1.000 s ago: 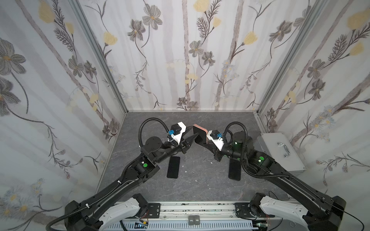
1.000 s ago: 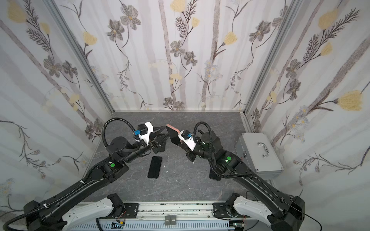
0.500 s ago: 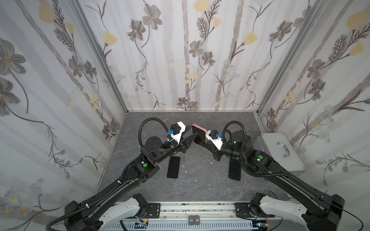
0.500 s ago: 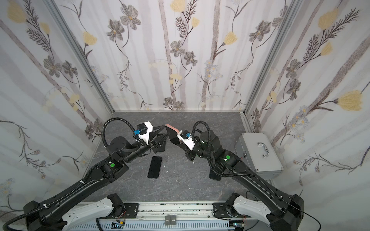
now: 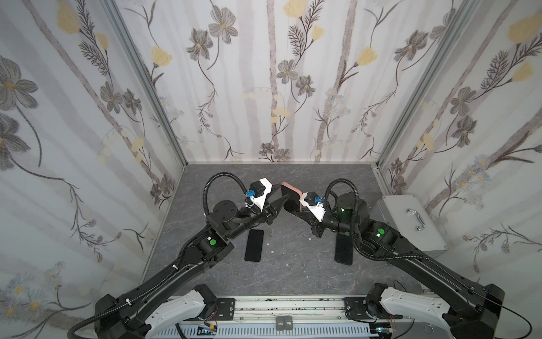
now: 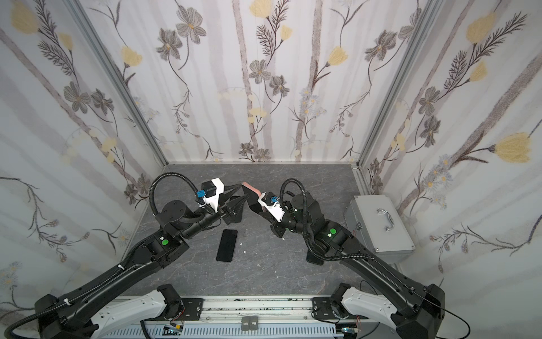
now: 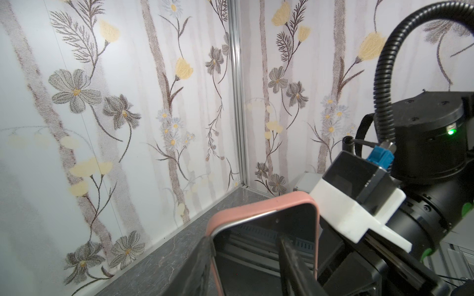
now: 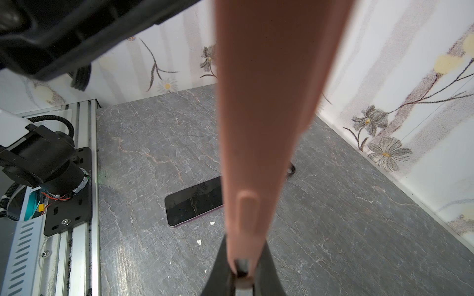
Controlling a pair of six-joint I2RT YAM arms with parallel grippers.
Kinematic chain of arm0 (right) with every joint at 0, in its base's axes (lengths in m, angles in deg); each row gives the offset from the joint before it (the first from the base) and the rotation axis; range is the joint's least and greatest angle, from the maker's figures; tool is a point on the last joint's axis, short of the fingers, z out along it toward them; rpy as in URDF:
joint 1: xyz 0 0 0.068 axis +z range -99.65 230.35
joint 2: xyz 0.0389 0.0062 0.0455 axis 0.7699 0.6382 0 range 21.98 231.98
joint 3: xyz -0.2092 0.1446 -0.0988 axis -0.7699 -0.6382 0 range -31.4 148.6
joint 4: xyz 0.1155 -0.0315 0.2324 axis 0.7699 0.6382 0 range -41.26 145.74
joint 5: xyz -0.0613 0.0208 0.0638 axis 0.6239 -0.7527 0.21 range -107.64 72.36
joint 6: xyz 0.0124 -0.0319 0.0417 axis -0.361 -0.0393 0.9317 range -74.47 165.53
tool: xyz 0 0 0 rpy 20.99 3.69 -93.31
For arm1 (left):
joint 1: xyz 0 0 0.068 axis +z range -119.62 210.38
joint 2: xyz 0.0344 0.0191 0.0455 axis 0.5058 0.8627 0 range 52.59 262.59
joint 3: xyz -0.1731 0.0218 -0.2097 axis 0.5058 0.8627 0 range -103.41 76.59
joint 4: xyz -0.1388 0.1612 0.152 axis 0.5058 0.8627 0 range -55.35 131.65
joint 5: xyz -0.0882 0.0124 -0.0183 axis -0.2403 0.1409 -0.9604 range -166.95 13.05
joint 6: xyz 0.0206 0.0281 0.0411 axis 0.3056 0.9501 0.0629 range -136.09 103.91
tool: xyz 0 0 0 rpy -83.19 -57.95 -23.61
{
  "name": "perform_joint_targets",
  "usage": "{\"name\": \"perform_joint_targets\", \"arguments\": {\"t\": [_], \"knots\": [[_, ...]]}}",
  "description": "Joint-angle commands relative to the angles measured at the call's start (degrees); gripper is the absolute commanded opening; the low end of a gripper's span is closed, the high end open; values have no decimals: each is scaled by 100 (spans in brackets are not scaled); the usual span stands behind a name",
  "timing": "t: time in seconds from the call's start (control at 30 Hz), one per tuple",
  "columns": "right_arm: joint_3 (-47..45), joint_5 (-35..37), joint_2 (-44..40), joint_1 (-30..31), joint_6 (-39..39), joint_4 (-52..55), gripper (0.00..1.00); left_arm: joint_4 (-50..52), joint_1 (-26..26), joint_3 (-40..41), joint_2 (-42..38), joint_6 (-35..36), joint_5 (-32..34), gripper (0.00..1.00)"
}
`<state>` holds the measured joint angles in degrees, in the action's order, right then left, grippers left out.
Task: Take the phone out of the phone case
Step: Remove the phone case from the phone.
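Nearest us, two bare phones (image 5: 254,245) lie flat on the table (image 5: 293,264). Above, R gripper (image 8: 239,276) is clamped on the pink case (image 7: 261,207), edge-on, off the table. L gripper (image 7: 246,258) is half open, one finger (image 7: 205,256) outside the rim, the other on the phone (image 7: 256,246). We should hold R rigid & peel w/ L slowly.

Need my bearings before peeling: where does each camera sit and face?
Top views: high above the base rail, looking down into the booth; left hand and right hand meet at the pink case.
Left wrist: on the left arm, facing the case's screen side; its fingers and the right arm show.
Right wrist: on the right arm, looking along the case's edge toward the table; its fingertips show.
Shared: every view shows the pink case.
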<state>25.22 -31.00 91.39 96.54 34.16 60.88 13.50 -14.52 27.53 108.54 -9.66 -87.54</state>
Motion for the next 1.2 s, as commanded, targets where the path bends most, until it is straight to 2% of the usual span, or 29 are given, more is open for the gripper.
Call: {"name": "perform_joint_targets", "arguments": {"t": [0.0,0.13,0.17,0.67,0.9,1.17], "knots": [[42,-588,1,43,-426,-153,0,-147,1,5,-13,9,-112,45],[35,-606,-10,47,-462,-142,0,-147,-1,15,-4,23,-114,45],[40,-613,-8,222,-471,-141,0,-146,-1,2,2,19,-116,45],[77,-653,-35,267,-594,-113,0,-143,4,60,-48,-14,-212,45],[33,-697,-205,228,-508,-267,0,-136,51,26,22,-201,-998,41],[197,-1185,-281,140,-597,-122,0,-9,190,-66,218,-471,-2089,41]]}}
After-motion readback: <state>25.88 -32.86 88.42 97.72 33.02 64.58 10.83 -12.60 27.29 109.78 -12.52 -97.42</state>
